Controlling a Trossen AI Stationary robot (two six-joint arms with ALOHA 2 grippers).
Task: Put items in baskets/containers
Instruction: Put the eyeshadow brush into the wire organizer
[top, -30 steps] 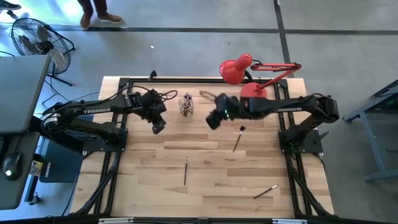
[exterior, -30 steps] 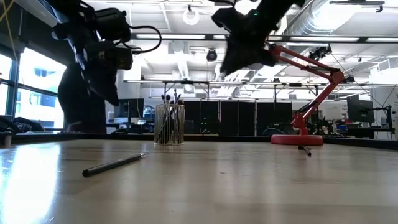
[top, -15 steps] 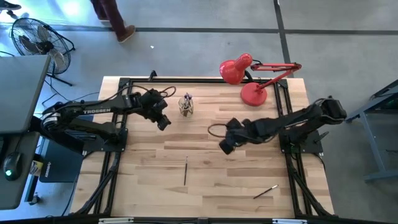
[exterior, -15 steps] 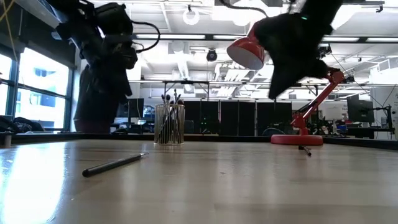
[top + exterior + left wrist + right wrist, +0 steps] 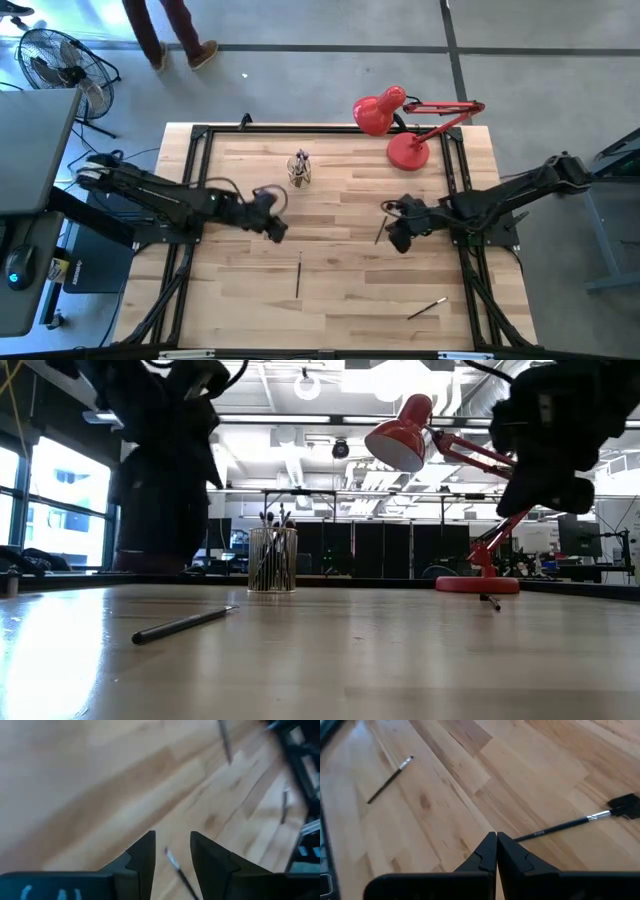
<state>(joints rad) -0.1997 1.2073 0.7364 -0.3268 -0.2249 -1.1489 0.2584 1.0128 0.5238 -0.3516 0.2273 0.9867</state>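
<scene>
Beside the thin dark brush (image 5: 559,826) on the pale wooden table (image 5: 330,290), the right pincer (image 5: 398,240) is pressed together empty; descending thus could knock it away. Left pincer (image 5: 171,851) is spread.

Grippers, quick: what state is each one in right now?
Left gripper: open, holding nothing, above a brush.
Right gripper: closed, holding nothing.

Light wood-plank desk (image 5: 330,300) w/ black frame. On it: clear cup (image 5: 299,172) of sticks near back edge, red lamp (image 5: 407,152) back right, 3 loose sticks: centre (image 5: 298,274), right-centre (image 5: 380,232), front right (image 5: 427,308).
</scene>
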